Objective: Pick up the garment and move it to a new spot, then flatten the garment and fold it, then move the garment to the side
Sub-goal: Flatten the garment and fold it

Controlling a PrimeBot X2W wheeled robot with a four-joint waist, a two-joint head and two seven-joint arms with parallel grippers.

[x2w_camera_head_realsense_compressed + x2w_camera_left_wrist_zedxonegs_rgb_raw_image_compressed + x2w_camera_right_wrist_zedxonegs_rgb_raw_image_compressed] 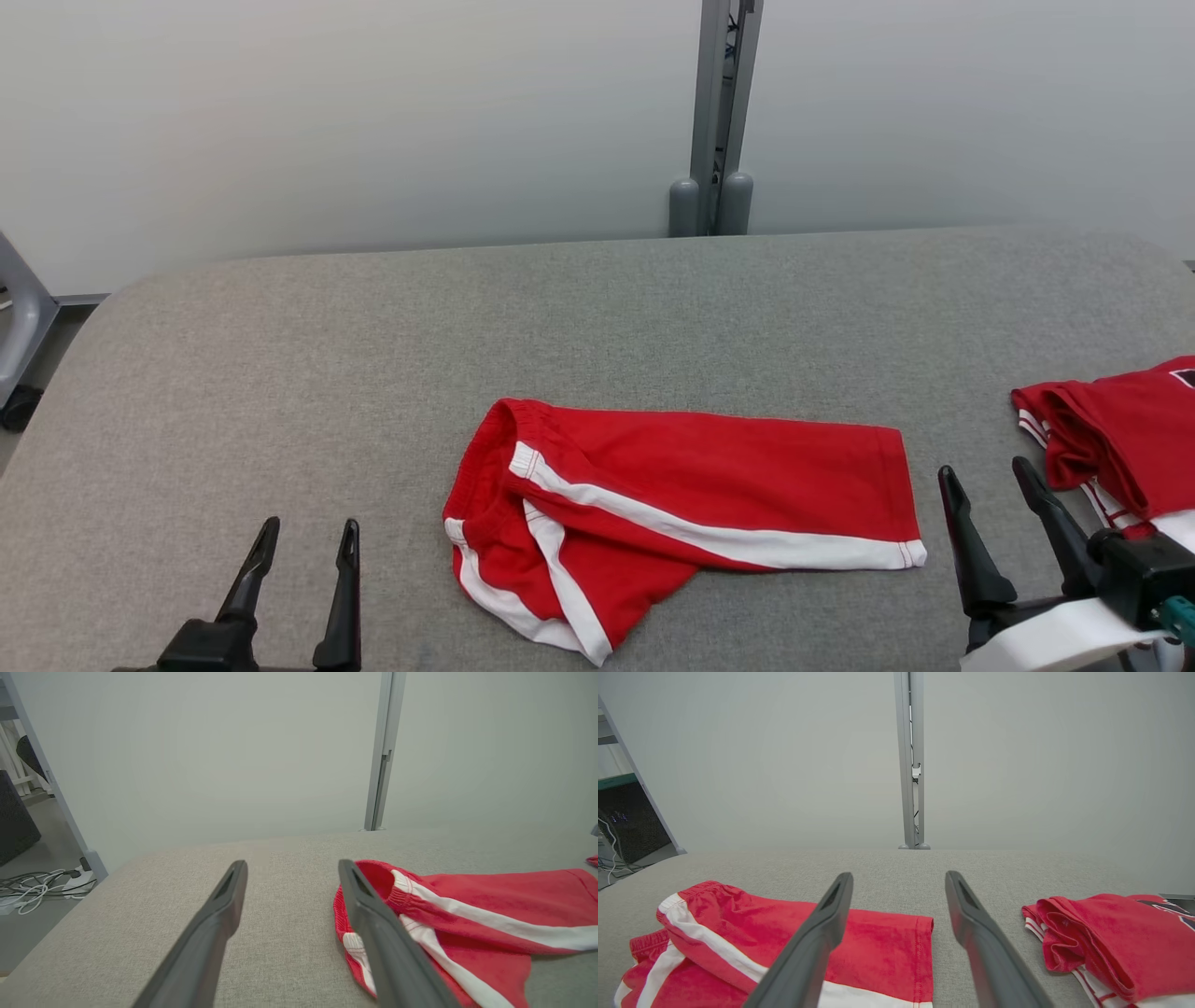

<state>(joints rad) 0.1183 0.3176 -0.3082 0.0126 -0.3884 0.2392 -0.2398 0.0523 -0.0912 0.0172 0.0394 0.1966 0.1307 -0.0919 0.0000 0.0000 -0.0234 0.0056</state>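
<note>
Dark fingers of the right gripper [985,478] stand wide apart with nothing between them; it sits well above the bench [280,355] at the front right, tips toward the far edge. The left gripper [311,530] is the same at the front left: spread wide, empty

Key relation: the red shorts [691,485] lie between the two grippers, front-centre of the bench, long axis left-right, roughly parallel to the front edge. Hem end points right, just beside the right gripper's inner finger, small gap, not touching. Waistband end points left, with a strip of grey cloth between it and the left gripper. So the right arm is nearer, and it meets the short hem edge side-on

Shape: one leg lies flat across, white stripe [747,541] up; the other pokes out from under at the waistband end, skewed toward the front edge. Reads as half folded and not tidy

Room: open grey cloth over the far half and toward the far-left corner. The right edge is taken by a second red garment [1120,439], bunched, close beside the right gripper and apart from the shorts. The front edge is out of the head view, so the margin there is unknown

Judgement: the next grasp wants the right gripper shifted left onto the hem and the left onto the waistband; the risk is snagging the second garment if the right arm swings outward
</note>
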